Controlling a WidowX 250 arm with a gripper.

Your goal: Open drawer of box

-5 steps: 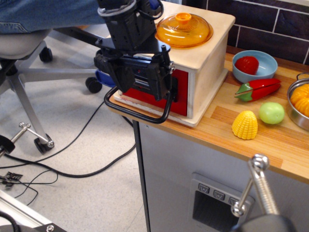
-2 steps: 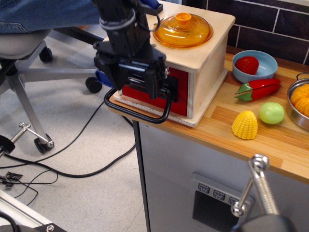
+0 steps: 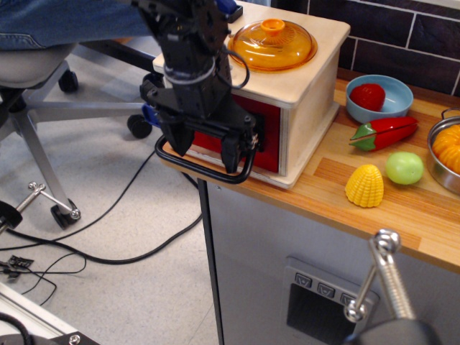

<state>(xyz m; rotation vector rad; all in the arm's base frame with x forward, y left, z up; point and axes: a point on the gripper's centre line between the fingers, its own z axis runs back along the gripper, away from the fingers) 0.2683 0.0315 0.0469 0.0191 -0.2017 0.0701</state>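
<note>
Since a second ago, the claw [image 3: 205, 147] has dropped lower over the drawer [image 3: 260, 140], its fingers spread open just above the black handle [image 3: 205, 171]. That drawer sits shut in the box [image 3: 305, 86] at the tabletop [image 3: 402, 208] edge, beside a corn cob [image 3: 364, 186].

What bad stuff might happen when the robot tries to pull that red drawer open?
1. The hand hangs open just above the black handle, and its fingers may slip off the rounded bar.
2. The box sits right at the counter's corner. If the drawer sticks, pulling might drag the whole box toward the edge.
3. A jerk could slide the orange lid around on top.
</note>
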